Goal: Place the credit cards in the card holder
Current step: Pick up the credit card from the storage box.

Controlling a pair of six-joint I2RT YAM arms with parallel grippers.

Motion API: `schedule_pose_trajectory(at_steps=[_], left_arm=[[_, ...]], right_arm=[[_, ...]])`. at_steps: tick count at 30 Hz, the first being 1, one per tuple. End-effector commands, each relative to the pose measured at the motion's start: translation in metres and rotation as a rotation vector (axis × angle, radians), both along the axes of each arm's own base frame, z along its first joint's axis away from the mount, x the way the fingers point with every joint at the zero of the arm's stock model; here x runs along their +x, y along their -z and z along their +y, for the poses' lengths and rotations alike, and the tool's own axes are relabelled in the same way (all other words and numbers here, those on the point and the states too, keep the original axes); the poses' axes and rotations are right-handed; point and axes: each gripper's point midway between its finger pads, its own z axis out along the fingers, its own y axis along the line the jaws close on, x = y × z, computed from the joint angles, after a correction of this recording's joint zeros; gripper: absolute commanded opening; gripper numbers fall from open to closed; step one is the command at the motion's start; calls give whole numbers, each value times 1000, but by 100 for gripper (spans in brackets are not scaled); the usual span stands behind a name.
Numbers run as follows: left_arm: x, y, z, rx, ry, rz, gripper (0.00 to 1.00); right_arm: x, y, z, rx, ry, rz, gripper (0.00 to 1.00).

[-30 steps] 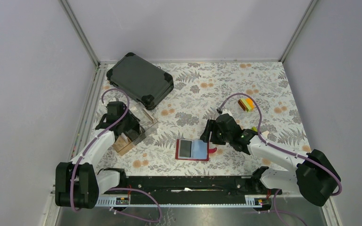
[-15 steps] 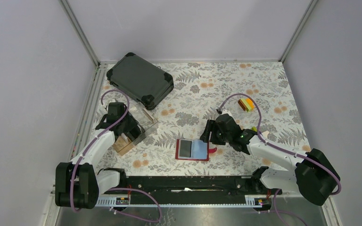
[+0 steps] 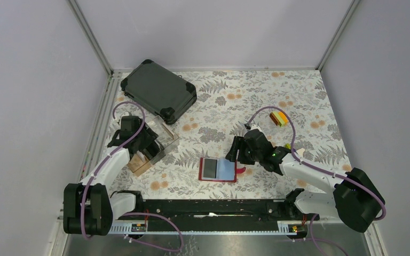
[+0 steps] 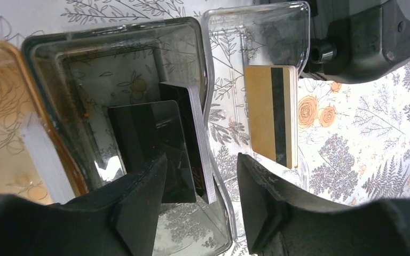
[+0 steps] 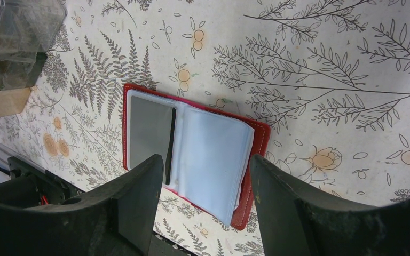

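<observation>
Grey walls close in a table laid with a fern-and-flower cloth (image 3: 219, 106), where we see two arms at work on a card-sorting job. At the upper left of the overhead view lies a dark hard-shell case (image 3: 158, 90). Below it the left gripper (image 4: 202, 160) reaches into a clear compartmented box (image 4: 112, 40) beside an amber see-through tray. One compartment holds a leaning stack of dark cards (image 4: 155, 138), the next a tan card (image 4: 271, 112) with a black stripe. At centre the red card holder (image 3: 219, 169) lies open and flat on the cloth, a grey card (image 5: 149, 130) already in its left pocket. The right gripper (image 5: 205, 160) hangs over its right side. Small coloured blocks (image 3: 279, 118) sit toward the upper right, close together.

We judge the chief risk to be at the box. The cards are thin and packed close to the divider, so closing fingers could pinch several at once, snag the wall, or let one slip. At the holder, the pale inner leaf could lift, or the wallet could slide, if nothing steadies it during insertion.

The left fingers stand moderately apart around the stack's edge, gripping nothing; whether one brushes the front card we cannot tell. The right fingers stand wide and empty, and appear clear of the holder.
</observation>
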Motion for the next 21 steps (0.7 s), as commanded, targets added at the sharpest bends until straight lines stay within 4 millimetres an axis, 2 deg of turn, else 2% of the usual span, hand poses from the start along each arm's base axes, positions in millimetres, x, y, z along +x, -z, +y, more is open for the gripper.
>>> schedule_pose_trajectory(at_steps=[1, 10, 15, 21], left_arm=[[17, -7, -10, -59, 31, -66, 52], [19, -3, -15, -78, 58, -54, 38], [19, -10, -13, -69, 49, -75, 31], [20, -17, -11, -64, 45, -100, 28]], right_arm=[[3, -1, 2, 22, 4, -5, 67], [2, -1, 2, 23, 3, -4, 67], [2, -1, 3, 23, 0, -2, 67], [1, 0, 5, 33, -9, 6, 67]])
